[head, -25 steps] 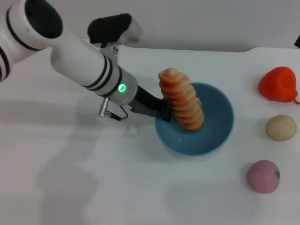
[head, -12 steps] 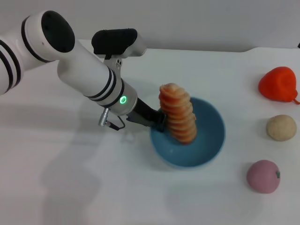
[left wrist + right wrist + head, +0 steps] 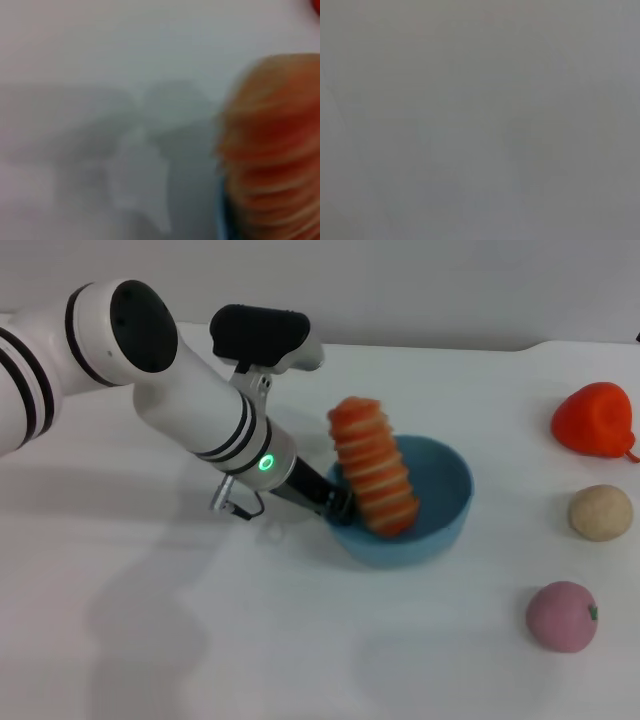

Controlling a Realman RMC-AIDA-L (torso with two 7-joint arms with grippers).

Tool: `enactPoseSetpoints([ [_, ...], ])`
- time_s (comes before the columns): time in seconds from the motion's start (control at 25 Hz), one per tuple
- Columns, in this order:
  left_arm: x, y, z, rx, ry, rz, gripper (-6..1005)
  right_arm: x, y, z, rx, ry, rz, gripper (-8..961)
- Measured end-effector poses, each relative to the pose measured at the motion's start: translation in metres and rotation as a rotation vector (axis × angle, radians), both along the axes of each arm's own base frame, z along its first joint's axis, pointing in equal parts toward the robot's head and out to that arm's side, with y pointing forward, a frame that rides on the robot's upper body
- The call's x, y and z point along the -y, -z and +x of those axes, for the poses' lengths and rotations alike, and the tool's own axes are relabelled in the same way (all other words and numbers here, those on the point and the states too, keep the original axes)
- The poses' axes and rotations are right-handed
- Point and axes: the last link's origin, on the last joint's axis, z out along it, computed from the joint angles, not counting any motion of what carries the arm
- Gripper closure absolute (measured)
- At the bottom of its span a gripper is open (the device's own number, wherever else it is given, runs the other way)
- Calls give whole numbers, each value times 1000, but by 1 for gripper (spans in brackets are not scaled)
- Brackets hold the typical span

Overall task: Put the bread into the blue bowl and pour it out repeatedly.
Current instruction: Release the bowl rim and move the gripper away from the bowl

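Note:
The blue bowl [image 3: 443,492] sits near the middle of the white table, tipped so that its far-right rim stands higher. My left gripper [image 3: 340,508] is opening at the bowl's left rim, its dark fingers partly hidden behind the bread. The bread [image 3: 372,478], orange and cream striped, stands almost on end inside the bowl and leans against the rim on the gripper's side. The left wrist view shows the bread [image 3: 272,150] close up, with a sliver of the blue bowl [image 3: 221,215] beside it. No part of my right gripper shows in any view.
Along the right side of the table lie a red-orange toy fruit [image 3: 595,420], a small tan ball [image 3: 600,512] and a pink ball [image 3: 561,616]. The right wrist view is a blank grey surface.
My left arm has drawn the bowl to the left and set it more level. The bread moved with it and still leans against the left rim.

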Motion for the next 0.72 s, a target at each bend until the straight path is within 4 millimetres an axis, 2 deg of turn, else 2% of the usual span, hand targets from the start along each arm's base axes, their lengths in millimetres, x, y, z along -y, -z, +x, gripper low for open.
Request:
enactPoseSetpoints([
  [0.12,-2,-2,5,20,17,13,746,0,0,0,0,0,0,505],
  [0.32,-3,-6,14,58,42,28,532,0,0,1,1,2,1,505],
  [0.72,0,-7,11,50,56,5,320,-2,-1,0,2,3,7,505],
])
